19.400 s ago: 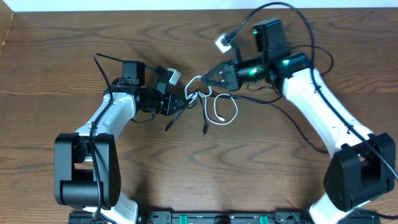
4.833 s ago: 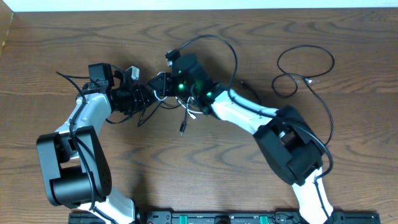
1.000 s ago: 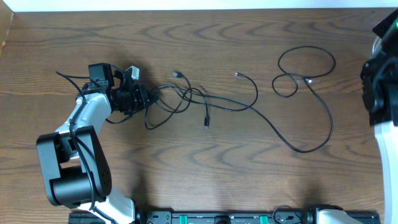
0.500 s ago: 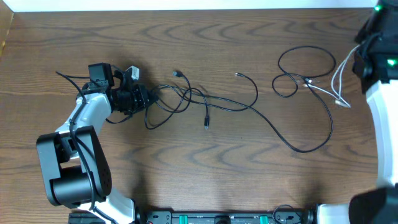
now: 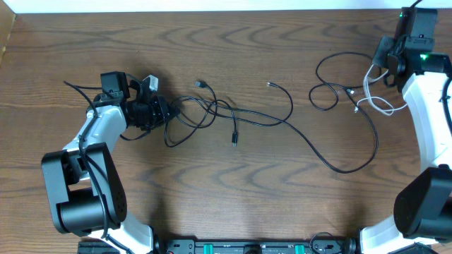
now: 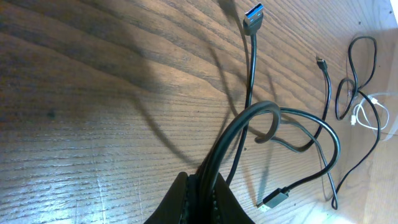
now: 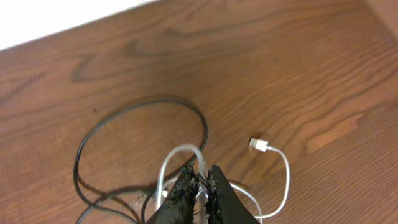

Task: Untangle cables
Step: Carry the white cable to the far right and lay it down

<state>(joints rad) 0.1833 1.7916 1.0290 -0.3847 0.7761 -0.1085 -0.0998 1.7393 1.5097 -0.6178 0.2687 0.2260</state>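
The right claw (image 7: 200, 179), nearly closed, is pinching the white cable (image 7: 259, 145) with slack trailing beneath it near a black loop (image 7: 205, 132), while the left claw (image 6: 200, 193) is clamping the tangled black cables (image 6: 256, 107) tight, so laying white clear of that loop is looking wisest.

A brown wooden table (image 5: 226, 204) with wavy grain fills nearly the whole overhead view. A narrow white strip (image 5: 212, 5) runs along that frame's top edge, and white also fills the upper left corner of the right wrist view. Along the overhead frame's bottom edge lies a black rail (image 5: 240, 248) with small green parts.
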